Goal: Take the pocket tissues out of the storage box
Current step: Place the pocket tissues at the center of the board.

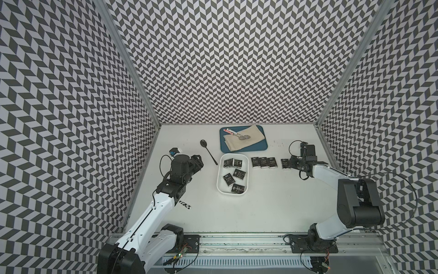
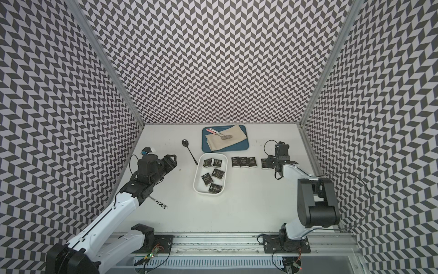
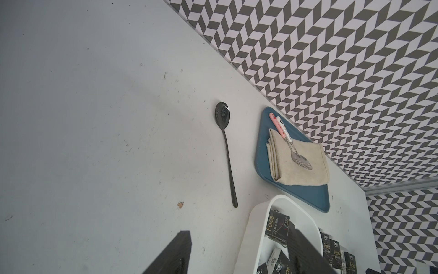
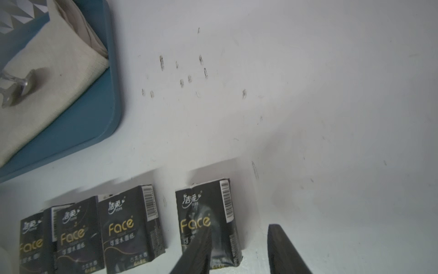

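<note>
We count 9 packets (image 1: 239, 174): 5 in the box (image 1: 219, 176), 4 out on the table (image 1: 260, 204) on the box's right-arm side. Three of those sit edge to edge in a row (image 1: 263, 162). The 4th packet (image 4: 201, 206) lies flat, a little apart from them, right at the R gripper (image 4: 239, 227).

R jaws are apart. One finger is over the 4th packet's near end, the other over bare table beside it. No pinch, nothing held. The L gripper (image 1: 199, 162) hangs over bare table w/ jaws apart & empty. A black spoon (image 3: 229, 161) lies between it & the box.

Step in hand, as we read it: put-down of no. 4, so approx. halfway thru.

Next move calls for:
- Closing R on the 4th packet and shifting it against the row of three, then swinging back over the box.
- Picking 1 of the 5. They lie loose at odd angles & the two at the far end are side by side, so we'd take a lone one first.
- Turning the wrist to match the packet's short side, w/ jaws wide enough to straddle it.
- Setting it down beyond the 4th to extend the row.

L is free & could help, minding the spoon.
</note>
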